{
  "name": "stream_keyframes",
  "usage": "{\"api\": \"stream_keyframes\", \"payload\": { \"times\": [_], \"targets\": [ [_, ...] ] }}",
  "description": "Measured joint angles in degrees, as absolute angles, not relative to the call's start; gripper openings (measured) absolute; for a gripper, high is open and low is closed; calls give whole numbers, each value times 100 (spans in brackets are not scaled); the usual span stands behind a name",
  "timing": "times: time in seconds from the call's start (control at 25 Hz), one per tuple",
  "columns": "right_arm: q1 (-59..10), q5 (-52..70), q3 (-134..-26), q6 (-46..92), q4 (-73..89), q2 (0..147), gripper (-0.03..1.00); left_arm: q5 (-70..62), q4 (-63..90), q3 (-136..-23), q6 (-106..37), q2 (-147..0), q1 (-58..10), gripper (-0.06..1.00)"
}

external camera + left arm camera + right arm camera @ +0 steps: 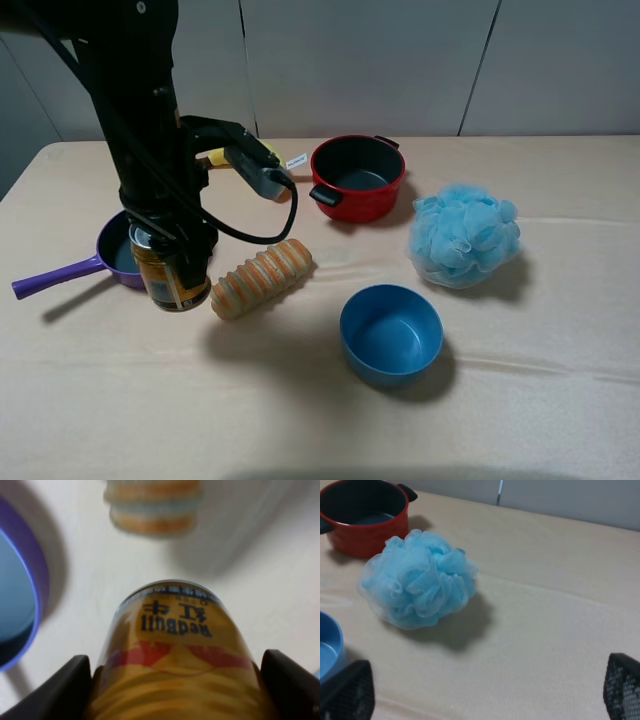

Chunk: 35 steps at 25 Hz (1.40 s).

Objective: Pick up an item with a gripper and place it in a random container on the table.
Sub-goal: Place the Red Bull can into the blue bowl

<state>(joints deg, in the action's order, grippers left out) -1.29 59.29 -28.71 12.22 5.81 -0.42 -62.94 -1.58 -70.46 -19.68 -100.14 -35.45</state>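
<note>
The amber-gold can (175, 285) was upright in the grip of the left gripper (172, 255), whose black fingers (60, 690) pressed against its two sides, as the left wrist view showed close up, with the dark label lettering facing the camera. In the high view the can was at the left of the table (520, 400), overlapping the near rim of the purple long-handled pan (107, 245); whether its base touched the tabletop could not be told. Just to the can's right lay the ridged orange bread-roll toy (262, 278), on its side and angled. Farther right and nearer the front sat the blue bowl (385, 370), well apart from the can. Behind the bowl was the red two-handled pot (357, 205), and to its right a fluffy blue bath puff (465, 235). The right gripper (484, 690) appeared only in its own wrist view, its fingertips spread wide with nothing between them, well away from the puff
</note>
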Motion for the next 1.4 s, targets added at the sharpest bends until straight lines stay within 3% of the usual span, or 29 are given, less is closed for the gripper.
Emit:
{"api": "stream_keyframes", "payload": {
  "times": [0.84,1.12,1.4],
  "targets": [
    [-129,5929,-2871,1222,581,-42,69,-6230,0,-8255,-1553,-10025,-5385,68],
    [-129,5929,-2871,1222,581,-42,69,-6162,65,-8453,-1522,-10223,-5685,68],
    [-129,5929,-2871,1222,581,-42,69,-6392,118,-9338,-1521,-11099,-5904,68]
  ]
}}
